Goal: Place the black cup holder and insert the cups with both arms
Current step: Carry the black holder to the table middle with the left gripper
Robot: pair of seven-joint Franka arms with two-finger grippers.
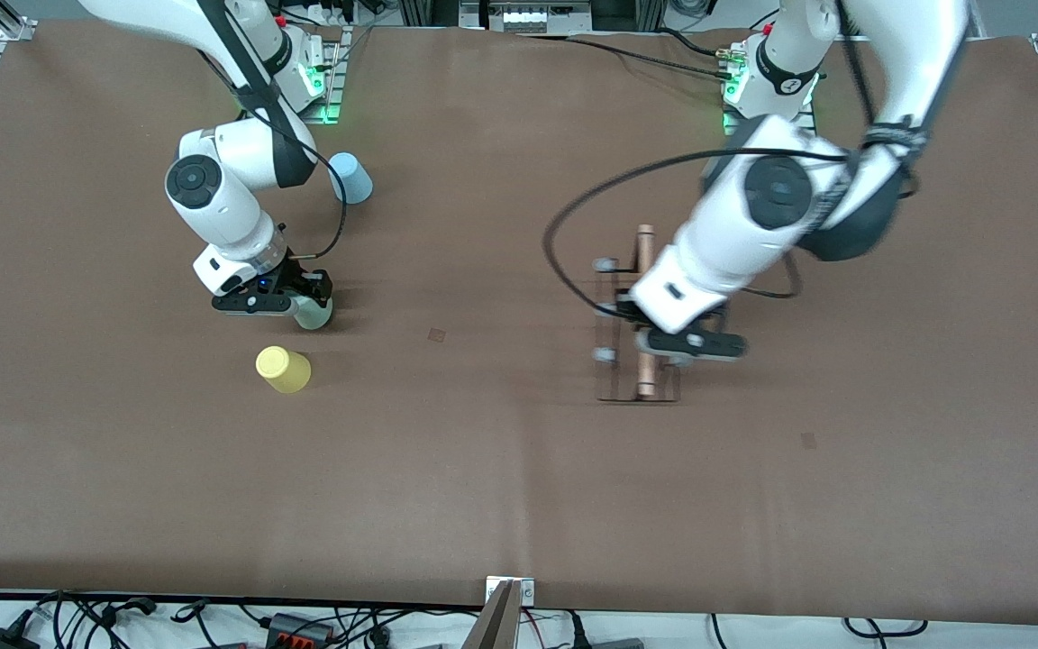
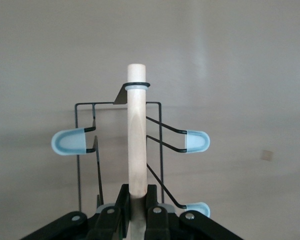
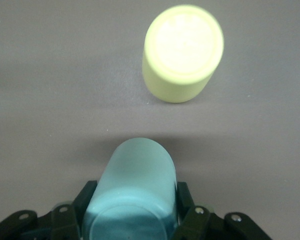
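Front view: black cup holder (image 1: 636,333) rod runs toward the camera.

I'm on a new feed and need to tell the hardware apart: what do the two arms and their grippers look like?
Both arms are glossy white with rounded links and dark round joint caps. Black cables loop loosely off each; the left arm has a cable bundle bound at one link. Green lights glow at both bases. The left gripper and right gripper are black, two-fingered; a small blue light shows by the right arm's wrist.

Thin black wire cup holder (image 2: 97,150) with smooth pale wooden rod (image 2: 136,135); beside it, matt brown table cover (image 1: 501,451). Matt pastel plastic yellow cup (image 3: 182,52).
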